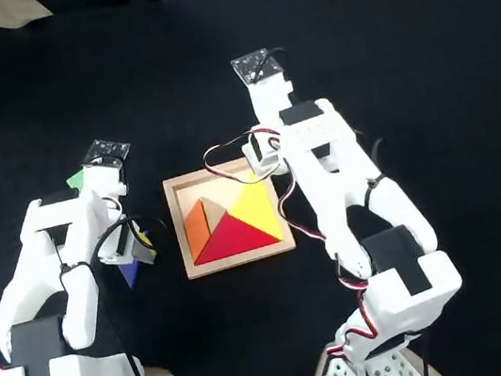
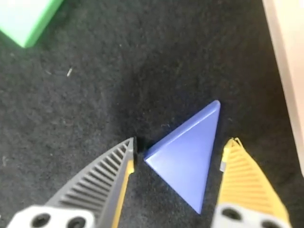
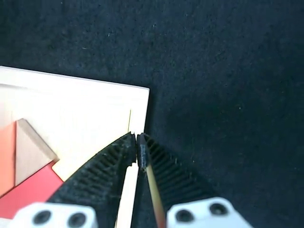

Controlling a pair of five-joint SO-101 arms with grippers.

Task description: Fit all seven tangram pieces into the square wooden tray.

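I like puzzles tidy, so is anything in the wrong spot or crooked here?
Yes. The blue triangular piece and a green piece lie on the black cloth outside the square wooden tray, which sits slightly crooked. Nothing looks broken.

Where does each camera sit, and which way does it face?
High view: fixed above, looking down on both arms and the tray.
Left wrist view: on the left arm, past its open pincer at the blue triangle.
Right wrist view: on the right arm, past its shut pincer at the tray's corner.
High and right share the tray.
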